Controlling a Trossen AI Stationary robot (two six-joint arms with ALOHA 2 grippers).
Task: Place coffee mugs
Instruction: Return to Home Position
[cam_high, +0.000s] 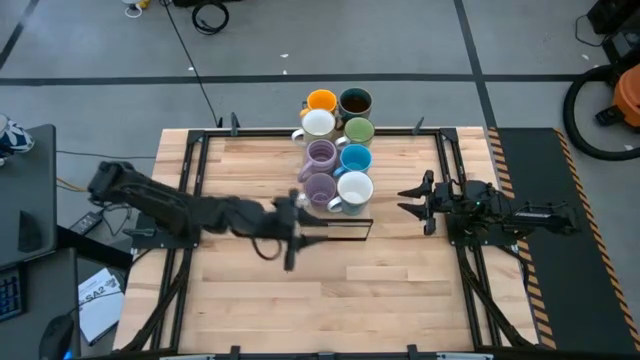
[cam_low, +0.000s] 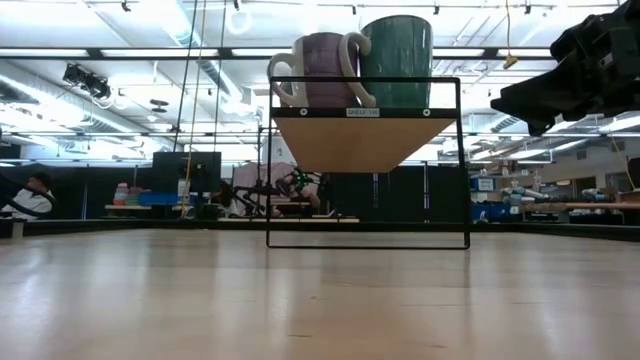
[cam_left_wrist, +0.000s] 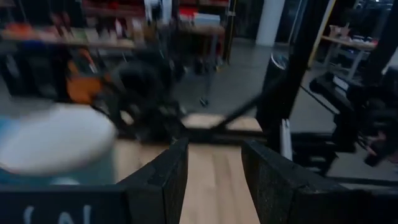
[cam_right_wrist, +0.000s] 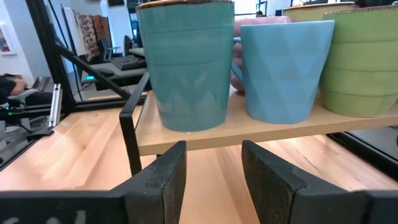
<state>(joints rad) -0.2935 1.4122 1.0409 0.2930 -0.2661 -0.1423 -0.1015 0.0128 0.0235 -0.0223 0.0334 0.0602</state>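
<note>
Eight mugs (cam_high: 337, 152) in two rows on shelf (cam_low: 366, 138), table's (cam_high: 400, 290) far edge; left gripper (cam_high: 300, 220) beside shelf, right gripper (cam_high: 408, 200) apart.

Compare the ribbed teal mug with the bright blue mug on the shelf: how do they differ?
The ribbed teal mug looks taller and wider than the bright blue mug. The teal one has horizontal ribs; the blue one has a faceted triangle pattern. The teal mug stands at a corner of the shelf, the blue mug between it and the green mug. Both stand upright on the shelf.
</note>
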